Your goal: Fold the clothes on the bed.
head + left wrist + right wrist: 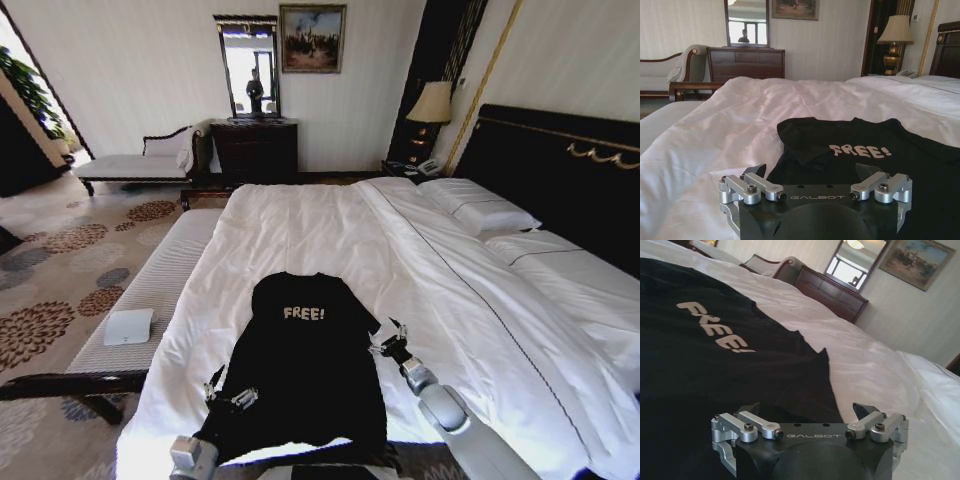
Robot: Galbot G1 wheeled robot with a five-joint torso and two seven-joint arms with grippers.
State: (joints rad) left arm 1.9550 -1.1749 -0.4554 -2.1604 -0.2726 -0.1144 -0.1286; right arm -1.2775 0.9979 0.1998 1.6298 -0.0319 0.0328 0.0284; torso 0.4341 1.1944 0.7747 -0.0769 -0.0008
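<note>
The clothes are one black T-shirt [305,370] with white "FREE!" lettering. It lies flat and face up on the near part of the white bed [330,215], collar pointing away from me. My left gripper [228,392] is open, low over the shirt's lower left edge. My right gripper [388,338] is open at the shirt's right edge, below the sleeve. In the left wrist view the open left gripper [812,172] has the T-shirt [865,145] just beyond its fingertips. In the right wrist view the open right gripper [807,409] sits at the T-shirt's [715,355] border with the sheet.
White pillows [478,208] lie by the dark headboard [560,170] on the right. A padded bench [160,280] with a white box [128,326] runs along the bed's left side. A chaise [140,160], a dresser [255,148] and a lamp [432,103] stand at the far wall.
</note>
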